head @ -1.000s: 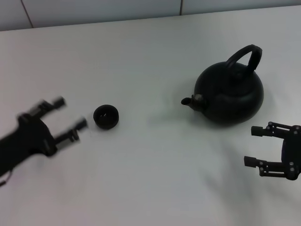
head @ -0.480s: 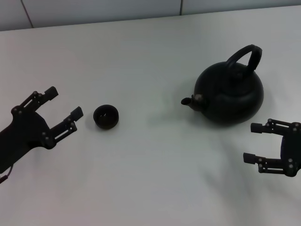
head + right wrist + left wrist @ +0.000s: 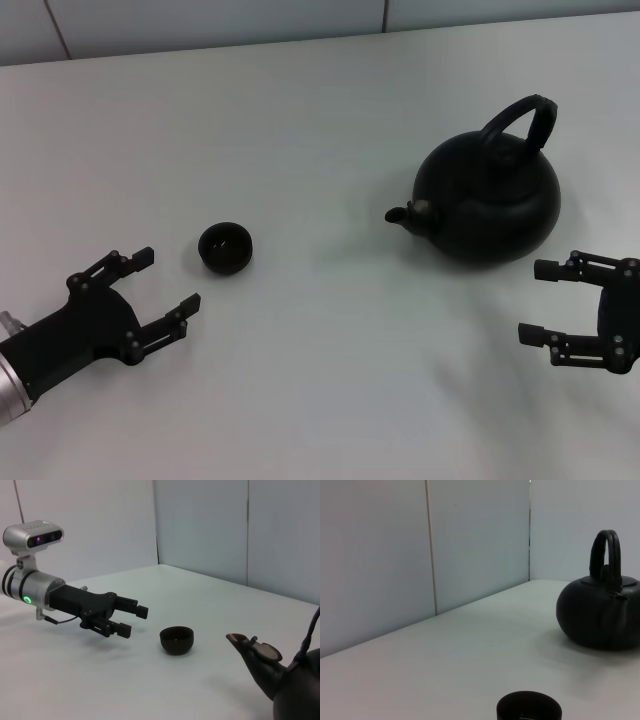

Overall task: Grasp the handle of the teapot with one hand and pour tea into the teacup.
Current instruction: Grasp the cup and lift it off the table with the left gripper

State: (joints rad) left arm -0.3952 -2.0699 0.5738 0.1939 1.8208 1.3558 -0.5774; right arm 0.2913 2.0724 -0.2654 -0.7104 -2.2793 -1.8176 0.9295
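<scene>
The matte-black teapot [image 3: 490, 200] stands upright at the right of the table, spout pointing left, its arched handle [image 3: 520, 118] free. It also shows in the left wrist view [image 3: 600, 612] and in the right wrist view [image 3: 300, 690]. The small dark teacup [image 3: 225, 247] stands left of centre; it also shows in the left wrist view [image 3: 529, 707] and in the right wrist view [image 3: 176, 639]. My left gripper [image 3: 168, 280] is open and empty, in front of and left of the cup. My right gripper [image 3: 532, 302] is open and empty, in front of the teapot, apart from it.
The white table [image 3: 320, 380] meets a pale panelled wall [image 3: 200, 20] at the back. The left arm [image 3: 40, 592] with its wrist camera reaches in low over the table, seen in the right wrist view.
My left gripper has moved down closer to the table, beside the cup. The right gripper, teapot and cup have hardly moved.
</scene>
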